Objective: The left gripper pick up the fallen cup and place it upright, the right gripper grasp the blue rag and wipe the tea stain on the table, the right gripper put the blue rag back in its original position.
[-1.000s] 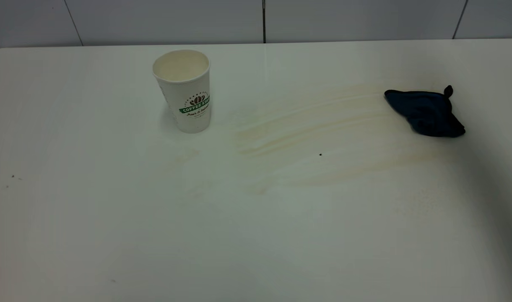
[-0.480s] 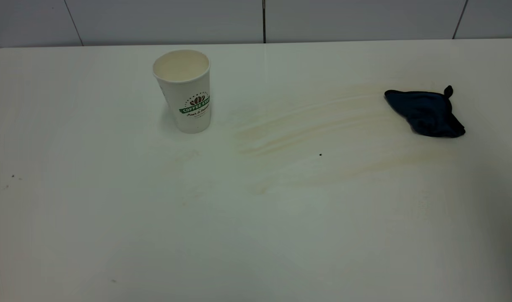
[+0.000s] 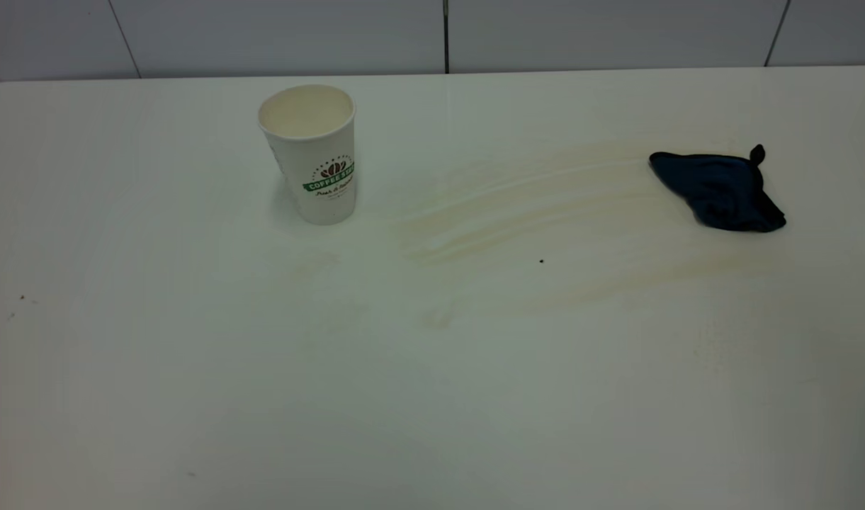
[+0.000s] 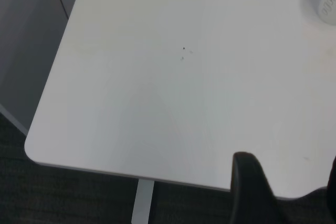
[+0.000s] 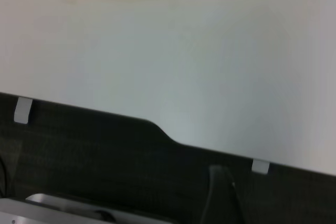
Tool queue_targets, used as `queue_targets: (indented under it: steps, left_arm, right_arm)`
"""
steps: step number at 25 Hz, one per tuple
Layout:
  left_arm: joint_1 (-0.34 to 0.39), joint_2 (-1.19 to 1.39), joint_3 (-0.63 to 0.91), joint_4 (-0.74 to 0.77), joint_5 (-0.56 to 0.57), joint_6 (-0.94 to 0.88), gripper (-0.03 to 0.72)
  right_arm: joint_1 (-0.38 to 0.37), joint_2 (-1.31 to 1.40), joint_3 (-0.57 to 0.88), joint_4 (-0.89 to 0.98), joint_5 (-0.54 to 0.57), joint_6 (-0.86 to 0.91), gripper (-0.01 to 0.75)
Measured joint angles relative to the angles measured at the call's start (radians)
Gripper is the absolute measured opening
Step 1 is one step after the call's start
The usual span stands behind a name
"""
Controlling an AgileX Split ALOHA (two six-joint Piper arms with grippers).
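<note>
One black speck on table between cup and blue rag.

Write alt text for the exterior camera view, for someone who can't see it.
A white paper coffee cup with a green logo stands upright at the back left of a plain white tabletop. Faint tan tea-stain streaks run right to a crumpled dark navy rag. No robot arm is visible.

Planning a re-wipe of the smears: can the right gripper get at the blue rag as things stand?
Probably yes. The blue rag lies alone on the table, nothing on or against it, the cup far off. The right gripper is outside the exterior view, so it must first travel in.
</note>
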Motion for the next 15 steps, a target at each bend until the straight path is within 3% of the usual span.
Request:
queue_targets:
  steps: [5, 15]
  left_arm:
    - [0.000, 0.000, 0.000, 0.000, 0.001, 0.000, 0.388]
    - [0.000, 0.000, 0.000, 0.000, 0.002, 0.000, 0.388]
  right_arm:
    - [0.045, -0.207, 0.057, -0.037, 0.004, -0.010, 0.590]
    - [0.049, -0.442, 0.175, -0.046, -0.040, 0.005, 0.590]
